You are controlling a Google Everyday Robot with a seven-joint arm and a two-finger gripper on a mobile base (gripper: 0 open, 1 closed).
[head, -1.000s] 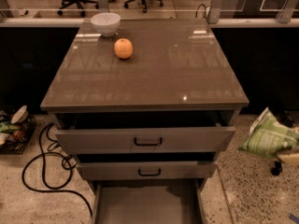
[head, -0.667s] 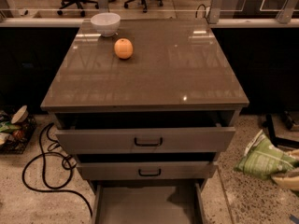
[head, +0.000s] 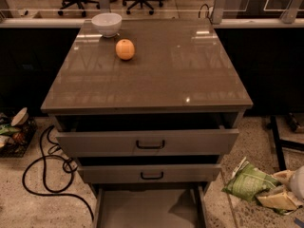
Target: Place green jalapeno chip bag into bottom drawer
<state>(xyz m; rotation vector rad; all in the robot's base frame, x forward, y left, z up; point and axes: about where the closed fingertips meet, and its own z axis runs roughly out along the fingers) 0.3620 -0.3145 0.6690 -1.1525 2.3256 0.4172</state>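
One carrying step, I think: the beige two-finger gripper point(head: 279, 190) at four o'clock clasps the crumpled light-green foil chip bag point(head: 248, 182); next it should travel toward nine o'clock, above the grey bottom drawer point(head: 147, 212).

The green jalapeno chip bag point(head: 248, 183) is light green patched white, in the cream gripper point(head: 277, 189) bottom-right.

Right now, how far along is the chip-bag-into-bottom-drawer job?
Done: the bottom drawer stands pulled open, with no bag in it yet. In hand: the gripper is shut on the green jalapeno chip bag, low at the right side of the cabinet and outside the drawer. Left: carry the bag over the open drawer and release it inside.
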